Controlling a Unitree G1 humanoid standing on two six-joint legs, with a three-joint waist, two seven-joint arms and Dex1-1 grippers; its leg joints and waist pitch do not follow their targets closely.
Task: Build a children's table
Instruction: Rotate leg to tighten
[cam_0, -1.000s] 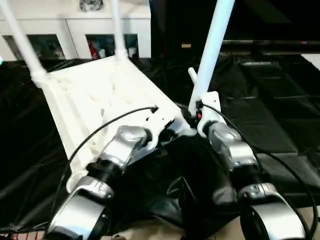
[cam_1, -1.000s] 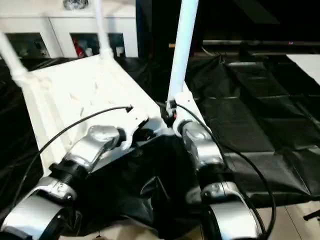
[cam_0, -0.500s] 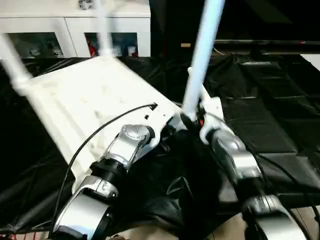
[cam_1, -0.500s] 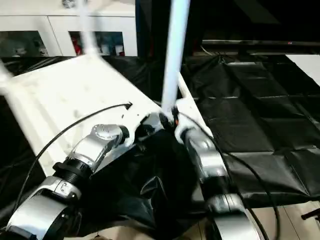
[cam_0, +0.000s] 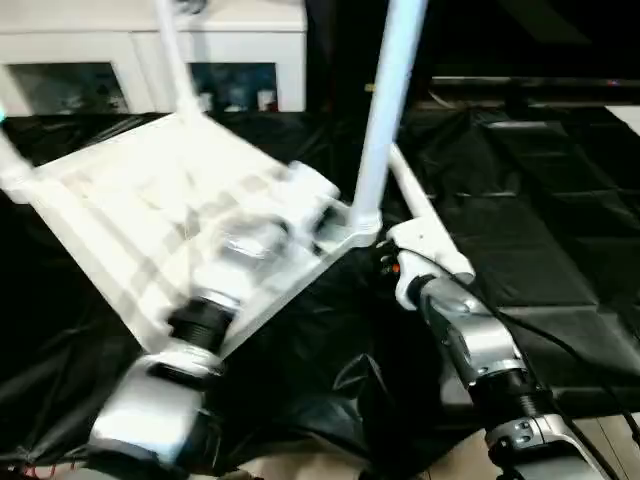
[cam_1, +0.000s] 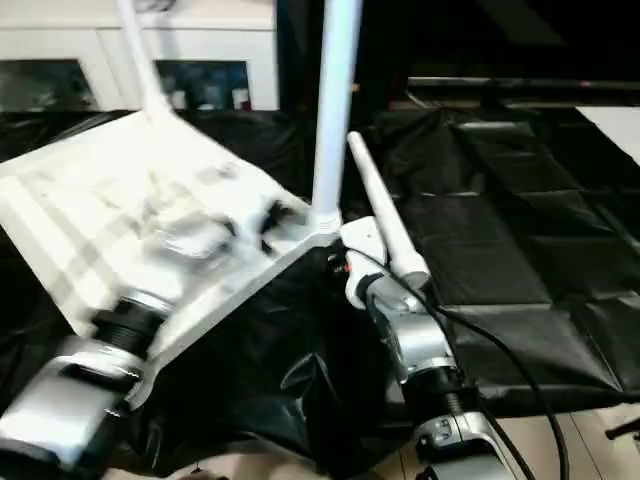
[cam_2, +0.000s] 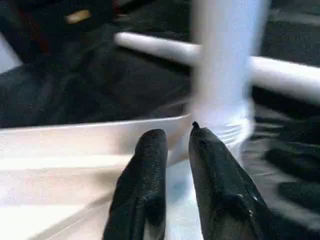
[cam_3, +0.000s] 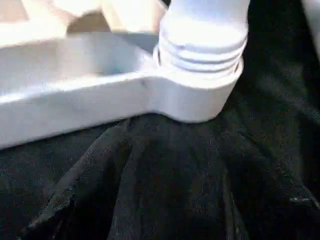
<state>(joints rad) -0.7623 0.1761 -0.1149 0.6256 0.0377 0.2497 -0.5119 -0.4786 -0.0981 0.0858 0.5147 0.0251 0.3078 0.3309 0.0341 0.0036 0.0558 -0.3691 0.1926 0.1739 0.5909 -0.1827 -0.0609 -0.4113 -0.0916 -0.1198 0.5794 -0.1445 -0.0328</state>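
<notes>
**Third leg seated; one loose leg left to fit**

The tabletop (cam_0: 150, 230) lies ribbed side up on the black-draped desk (cam_0: 560, 200). An upright leg (cam_0: 385, 110) stands in the corner socket (cam_3: 200, 85) just ahead of the left gripper (cam_2: 175, 142). The left fingers (cam_2: 147, 170) are a narrow gap apart and hold nothing, with the tabletop's rim just past their tips. The right gripper sits just short of that socket in the head views; whether its fingers are open I cannot tell. Two far legs (cam_0: 172, 55) are already in.

Judging by this, the step in hand is letting go of the fitted leg. Next comes the loose leg (cam_1: 385, 215), lying on the desk beside the right wrist: grasp it, stand it up, and push it into the last empty corner.

A second ago the right gripper was at the leg's base; now it is a little lower, and the tabletop has swung round.
</notes>
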